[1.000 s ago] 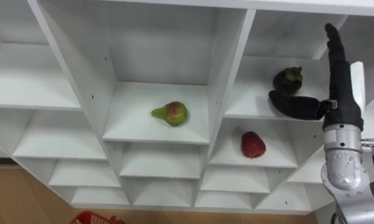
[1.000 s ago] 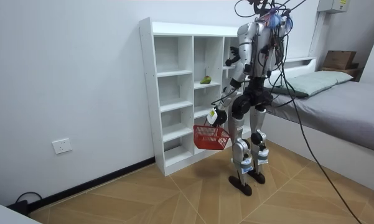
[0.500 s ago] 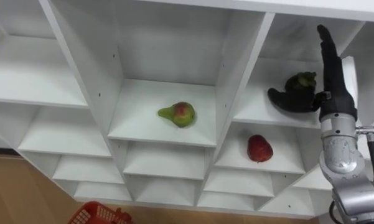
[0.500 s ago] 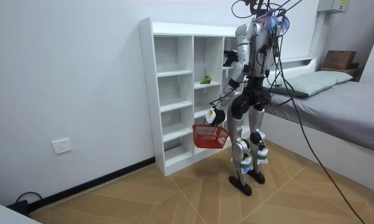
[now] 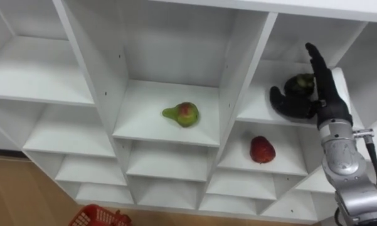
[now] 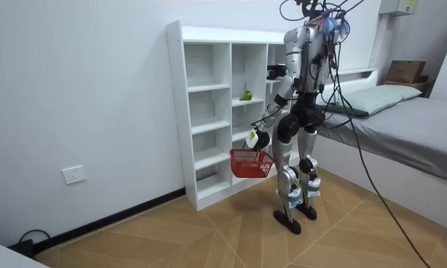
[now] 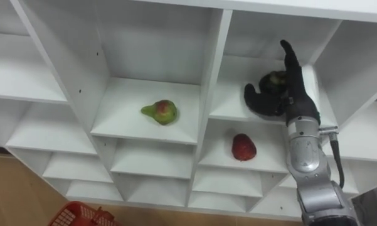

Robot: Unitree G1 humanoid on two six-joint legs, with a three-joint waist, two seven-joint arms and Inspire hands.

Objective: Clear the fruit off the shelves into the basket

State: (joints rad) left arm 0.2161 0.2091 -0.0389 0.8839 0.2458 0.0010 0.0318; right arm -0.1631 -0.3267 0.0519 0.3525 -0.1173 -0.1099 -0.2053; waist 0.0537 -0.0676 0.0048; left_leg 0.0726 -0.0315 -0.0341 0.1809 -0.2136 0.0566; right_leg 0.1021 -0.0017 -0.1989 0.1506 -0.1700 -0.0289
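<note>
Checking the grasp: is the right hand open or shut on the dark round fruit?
Open: the right hand holds its fingers straight beside the dark round fruit, thumb spread below it; the fruit rests on the white shelf.

The pear (image 5: pixel 182 113) is found in the closet's (image 5: pixel 229 69) middle column. In the column to its right the dark fruit (image 5: pixel 299 84) is lodged, with the red fruit (image 5: pixel 262 149) one compartment below. The right hand (image 5: pixel 320 94) is set against the dark fruit, thumb before it. The basket (image 5: pixel 97 218) is hung low from the left hand (image 6: pixel 259 138).
</note>
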